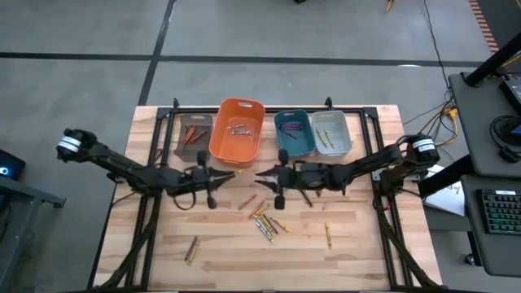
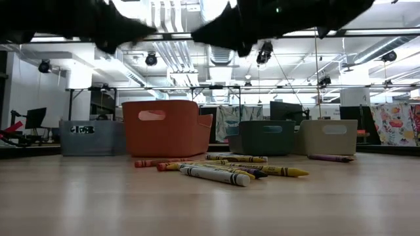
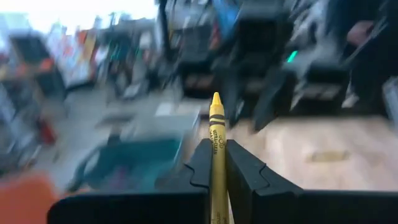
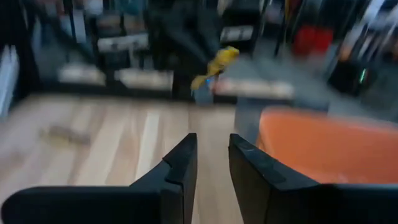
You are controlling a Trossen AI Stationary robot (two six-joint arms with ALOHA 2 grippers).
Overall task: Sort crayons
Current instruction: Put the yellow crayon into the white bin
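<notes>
Left gripper (image 3: 214, 163) is clamped on a yellow crayon (image 3: 216, 143), held above mid-tabletop near the orange bin (image 1: 238, 130), presumably for binning. Right gripper (image 4: 211, 155) is part-open, empty. Remaining crayons (image 1: 267, 220) lie toward the front edge.

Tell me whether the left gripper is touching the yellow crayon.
Touching. The left wrist view shows the yellow crayon clamped between the left gripper fingers.
</notes>
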